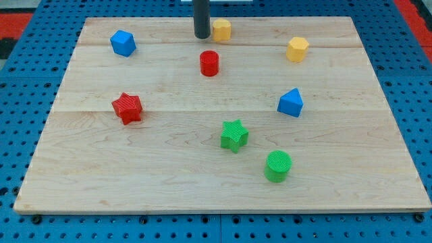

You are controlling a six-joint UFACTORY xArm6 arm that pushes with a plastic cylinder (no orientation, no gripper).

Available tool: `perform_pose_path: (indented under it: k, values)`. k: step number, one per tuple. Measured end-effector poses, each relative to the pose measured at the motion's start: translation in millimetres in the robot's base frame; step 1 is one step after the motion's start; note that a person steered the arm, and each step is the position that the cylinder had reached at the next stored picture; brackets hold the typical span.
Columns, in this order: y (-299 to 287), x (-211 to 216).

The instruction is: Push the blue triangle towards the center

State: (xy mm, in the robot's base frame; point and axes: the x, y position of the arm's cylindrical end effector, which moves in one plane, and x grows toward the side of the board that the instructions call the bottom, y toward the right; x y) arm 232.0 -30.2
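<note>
The blue triangle (291,102) lies on the wooden board (169,169) at the view's right, a little above mid-height. My tip (202,36) stands near the board's top edge, just left of a yellow block (221,29) and above the red cylinder (209,63). The tip is far to the upper left of the blue triangle and does not touch it.
A blue cube (123,42) sits at the top left, a yellow hexagonal block (297,49) at the top right, a red star (127,108) at the left, a green star (233,135) and a green cylinder (278,166) below the centre.
</note>
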Motion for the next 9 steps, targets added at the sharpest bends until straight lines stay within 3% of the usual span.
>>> perform_pose_path:
  k: [1, 3, 4, 6, 9]
  values:
    - [8.5, -20.6]
    - [32.2, 8.1]
    - [-18.2, 28.3]
    - [-153.1, 147.1]
    - [64.0, 154.3]
